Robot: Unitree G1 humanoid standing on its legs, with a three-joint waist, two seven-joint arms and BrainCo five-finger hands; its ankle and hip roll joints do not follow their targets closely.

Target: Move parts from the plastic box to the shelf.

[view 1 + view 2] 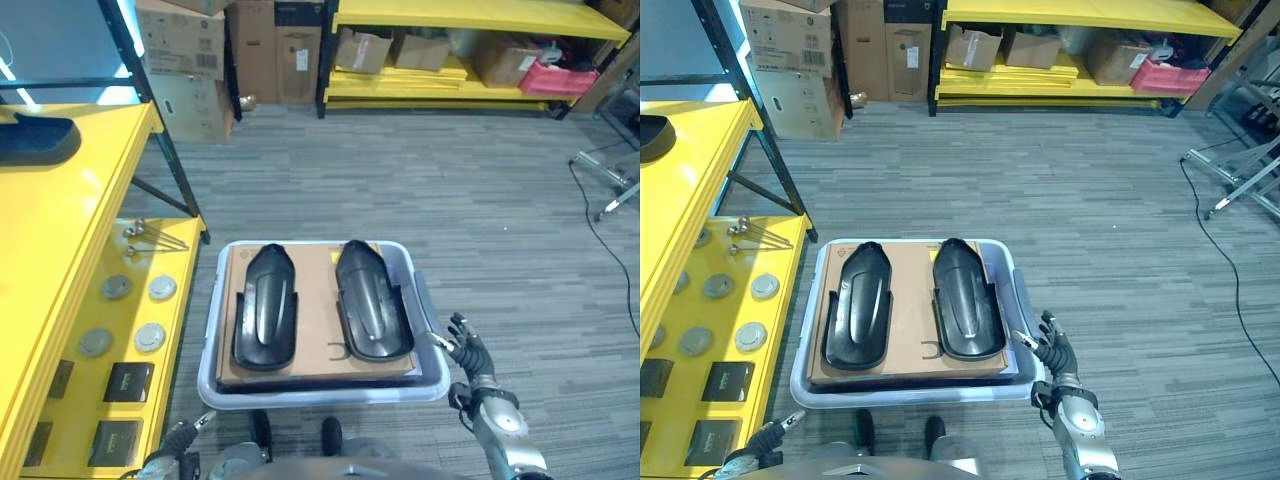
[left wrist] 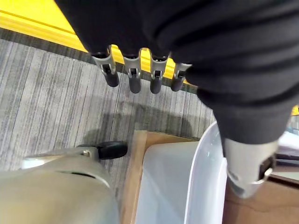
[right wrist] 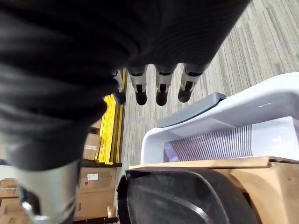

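- In the pale grey plastic box (image 1: 425,385) before us, two glossy black moulded parts (image 1: 266,305) lie side by side on brown cardboard, none lifted yet.
- Our right hand (image 1: 466,347) hovers beside the rim, fingers relaxed and empty; our left hand (image 2: 140,77), likewise loose, holds nothing.
- Next we judge a reach inward, then a carry to the yellow shelf (image 1: 60,230) on our left.
- Grey striped carpet (image 1: 480,200) runs to distant cardboard cartons (image 1: 180,60).

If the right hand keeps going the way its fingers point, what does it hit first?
Probably the grey handle on the plastic box, just past the right hand and its open fingers; depth is uncertain. It holds nothing; both black parts lie inside.
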